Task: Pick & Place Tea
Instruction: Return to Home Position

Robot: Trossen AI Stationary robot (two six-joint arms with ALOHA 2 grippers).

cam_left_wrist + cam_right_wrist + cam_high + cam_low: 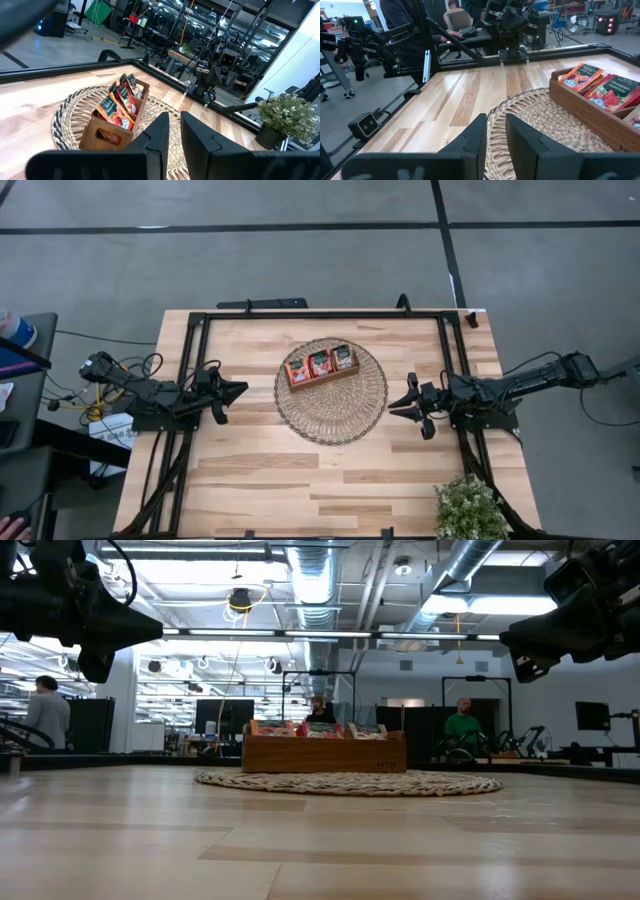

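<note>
The tea sachets (320, 363), red-orange with green and white marks, stand on edge in the three compartments of a brown wooden tray (322, 378). The tray rests on a round woven mat (331, 415) at the table's middle. The sachets also show in the left wrist view (119, 102) and the right wrist view (607, 92). My left gripper (240, 390) hovers left of the mat and points at it. My right gripper (393, 404) hovers right of the mat. Each stands open by a narrow gap, left (174, 132) and right (496, 132), with nothing between the fingers.
A potted plant (468, 508) stands at the table's near right corner. Black frame rails (320, 314) run along the far, left and right edges. Bare wood lies between mat and near edge. People (461, 725) are in the room beyond; a hand (10, 528) shows off the near left.
</note>
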